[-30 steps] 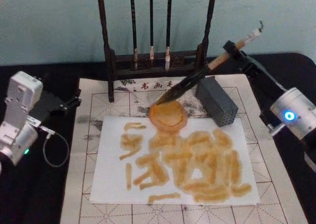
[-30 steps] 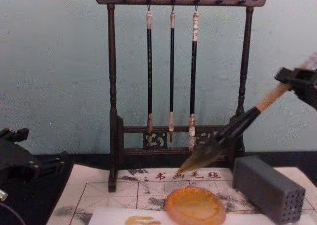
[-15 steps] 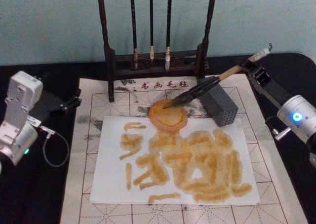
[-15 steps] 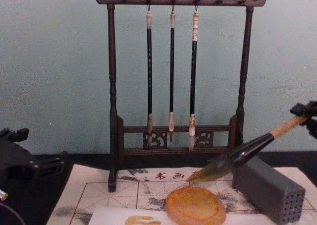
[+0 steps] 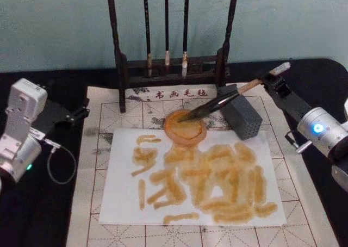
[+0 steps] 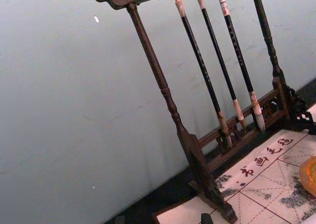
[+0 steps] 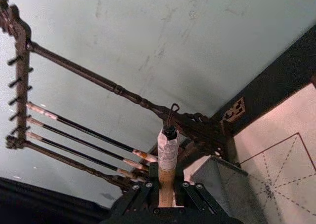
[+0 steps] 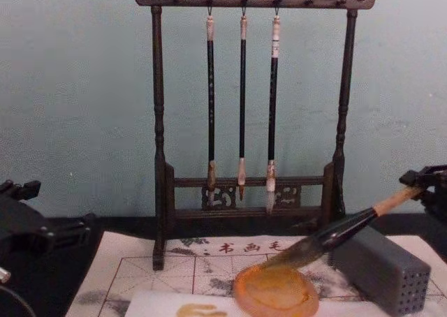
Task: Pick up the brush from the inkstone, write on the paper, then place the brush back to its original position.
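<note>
Black counter [image 5: 32, 220] with beige mat [image 5: 92, 192] printed 书画毛毡 [image 5: 176, 93], grey block [image 5: 239, 118] beside inkstone [image 5: 185, 129], right tool [image 5: 270, 82] clamped on brush [image 5: 217, 102], bristles on inkstone, left tool [image 5: 79, 113] parked left, state unclear.

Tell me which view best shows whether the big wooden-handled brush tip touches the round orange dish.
Chest view: side-on, bristles of the large wooden-handled brush meet the translucent orange dish. Head view shows the tip over the dish, not its height. Right wrist view shows the cap and handle in the right gripper.

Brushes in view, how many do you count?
4. Three thin brushes hang side by side on the rack; the large brush is in the right pincer, tip at the orange dish.
</note>
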You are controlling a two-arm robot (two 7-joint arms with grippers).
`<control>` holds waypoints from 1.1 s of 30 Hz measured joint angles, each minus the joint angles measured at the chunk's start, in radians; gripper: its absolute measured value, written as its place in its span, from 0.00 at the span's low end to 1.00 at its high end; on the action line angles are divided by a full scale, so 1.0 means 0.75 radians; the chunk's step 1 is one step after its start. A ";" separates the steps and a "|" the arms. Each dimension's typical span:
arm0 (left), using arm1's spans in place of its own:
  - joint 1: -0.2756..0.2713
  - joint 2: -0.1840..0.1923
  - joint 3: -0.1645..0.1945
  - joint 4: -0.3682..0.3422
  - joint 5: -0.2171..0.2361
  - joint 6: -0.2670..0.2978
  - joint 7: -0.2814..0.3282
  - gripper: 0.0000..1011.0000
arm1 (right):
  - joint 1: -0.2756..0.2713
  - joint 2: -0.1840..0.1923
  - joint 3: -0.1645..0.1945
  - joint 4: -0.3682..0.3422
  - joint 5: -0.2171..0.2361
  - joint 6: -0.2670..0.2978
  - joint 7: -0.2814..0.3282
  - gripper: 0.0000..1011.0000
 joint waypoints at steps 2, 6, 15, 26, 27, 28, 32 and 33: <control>0.000 0.000 0.000 0.000 0.000 0.000 0.000 0.99 | 0.010 0.007 -0.022 0.011 -0.027 -0.024 0.003 0.18; 0.000 0.000 0.000 0.000 0.000 0.000 0.000 0.99 | 0.024 0.014 -0.046 0.026 -0.050 -0.049 0.004 0.18; 0.000 0.000 0.000 0.000 0.000 0.000 0.000 0.99 | 0.064 0.018 -0.094 0.078 -0.065 -0.090 -0.002 0.18; 0.000 0.000 0.000 0.000 0.000 0.000 0.000 0.99 | 0.117 0.013 -0.141 0.146 -0.065 -0.124 -0.015 0.18; 0.000 0.000 0.000 0.000 0.000 0.000 0.000 0.99 | 0.123 0.012 -0.148 0.152 -0.062 -0.128 -0.015 0.18; 0.000 0.000 0.000 0.000 0.000 0.000 0.000 0.99 | 0.126 0.011 -0.151 0.156 -0.060 -0.131 -0.015 0.18; 0.000 0.000 0.000 0.000 0.000 0.000 0.000 0.99 | 0.139 0.008 -0.164 0.172 -0.052 -0.141 -0.017 0.18; 0.000 0.000 0.000 0.000 0.000 0.000 0.000 0.99 | 0.142 0.008 -0.166 0.174 -0.050 -0.143 -0.018 0.18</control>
